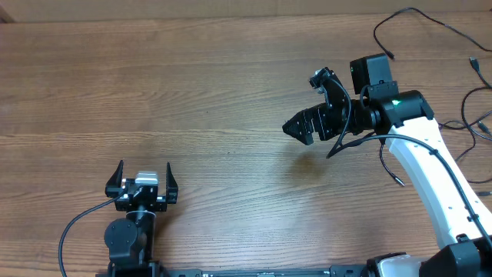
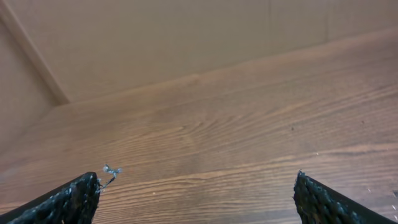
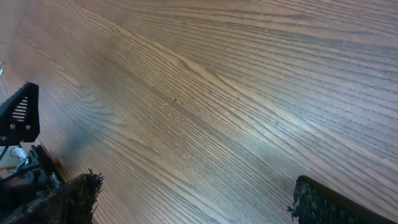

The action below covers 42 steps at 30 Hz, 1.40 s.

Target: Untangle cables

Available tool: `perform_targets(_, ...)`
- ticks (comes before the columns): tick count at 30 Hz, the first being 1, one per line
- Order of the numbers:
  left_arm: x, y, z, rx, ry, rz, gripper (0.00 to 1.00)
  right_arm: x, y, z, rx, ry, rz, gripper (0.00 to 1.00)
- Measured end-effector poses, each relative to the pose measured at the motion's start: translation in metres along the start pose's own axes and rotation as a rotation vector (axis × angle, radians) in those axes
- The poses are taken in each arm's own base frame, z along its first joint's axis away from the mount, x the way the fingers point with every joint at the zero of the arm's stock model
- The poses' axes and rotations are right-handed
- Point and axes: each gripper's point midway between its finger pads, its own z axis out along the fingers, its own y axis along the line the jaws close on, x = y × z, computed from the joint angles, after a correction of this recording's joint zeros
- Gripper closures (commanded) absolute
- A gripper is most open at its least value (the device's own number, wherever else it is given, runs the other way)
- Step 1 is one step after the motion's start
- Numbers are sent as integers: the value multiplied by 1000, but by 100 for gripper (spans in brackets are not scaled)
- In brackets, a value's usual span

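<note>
The cables (image 1: 430, 17) are thin black cords spread along the table's far right edge, with more strands (image 1: 478, 98) running off the right side. Another thin cord with a plug end (image 1: 398, 181) lies beside the white right arm. My right gripper (image 1: 306, 104) hovers open over bare wood left of the cords, with nothing between its fingers (image 3: 323, 202). My left gripper (image 1: 143, 180) stands open at the near left, far from the cables. Neither wrist view shows any cable between the fingers: the left gripper (image 2: 196, 202) frames wood grain and the wall, and the right gripper (image 3: 196, 199) only wood grain.
The wooden table (image 1: 192, 92) fills the view. The right arm's white link (image 1: 430, 169) slants across the near right. A black part of the left arm (image 3: 18, 118) shows at the left edge of the right wrist view.
</note>
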Motion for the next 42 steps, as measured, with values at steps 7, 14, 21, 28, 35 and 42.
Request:
perform_targets(7,-9,4,-3,-19,-44,-49,1,0,0,0,0,1,1,0)
perform_targets(14,-10,4,-3,-18,-45,-109,0,0,0,0,0,0,1,0)
perform_targets(21,-10,4,-3,-17,-45,-126,1,0,0,0,0,0,0,0)
perform_targets(28,-10,4,-3,-17,-45,-126,1,0,0,0,0,0,0,0)
perform_targets(35,-10,4,-3,-17,-45,-127,0,0,0,0,0,0,0,0)
perform_targets(42,-10,4,-3,-17,-45,-128,0,0,0,0,0,0,0,0)
